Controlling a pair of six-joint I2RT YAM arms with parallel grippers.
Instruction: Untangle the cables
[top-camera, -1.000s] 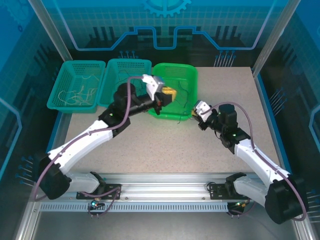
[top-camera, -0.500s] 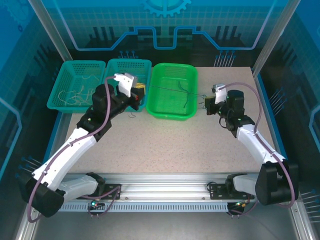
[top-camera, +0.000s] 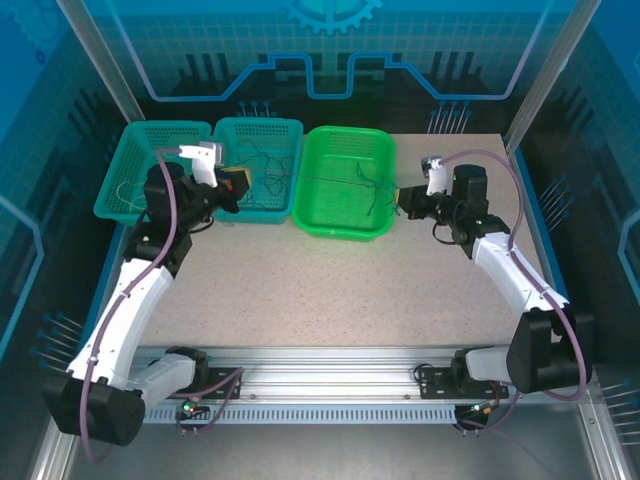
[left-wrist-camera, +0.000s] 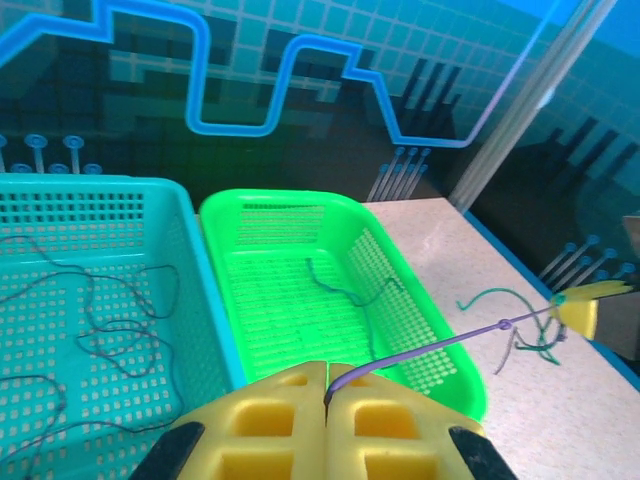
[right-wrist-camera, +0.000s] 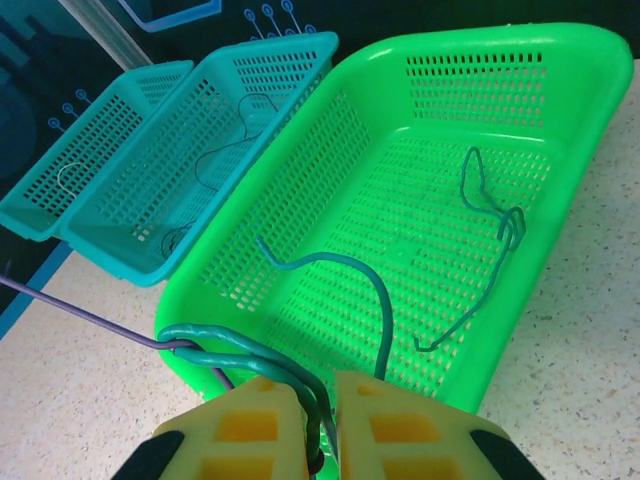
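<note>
We saw the cables as hair-thin, kinked wires spread over three baskets and both grippers. One purple cable (left-wrist-camera: 440, 345) ran taut and nearly straight above the green basket (top-camera: 350, 132), from the left gripper (top-camera: 237, 185) to the right gripper (top-camera: 403, 200).

The left gripper hovered over the middle basket (top-camera: 258, 122). In its wrist view the yellow pads (left-wrist-camera: 270, 410) were pressed together, and the purple cable came out of the seam between them, so they were clamped on its end.

The right gripper stood just beside the right rim of the green basket, over the table (top-camera: 330, 290). Its pads (right-wrist-camera: 385, 420) were almost together, leaving only a thin slit. A small bunch of teal cables (right-wrist-camera: 210, 330) bent into that slit, and the purple cable left the same bunch toward the left. We took the pads as pinched on that bunch. From the left wrist view, loose teal loops hung down below the right gripper.

Inside the green basket a loose teal cable (right-wrist-camera: 505, 218) lay crooked on the mesh floor, with sharp bends. A second teal strand arched over the near wall toward the right gripper.

The middle basket held dark cables (top-camera: 265, 165) in loose, overlapping curls. The left basket (top-camera: 165, 127) held white cables (top-camera: 120, 188), faint and tangled; we could not count them.
</note>
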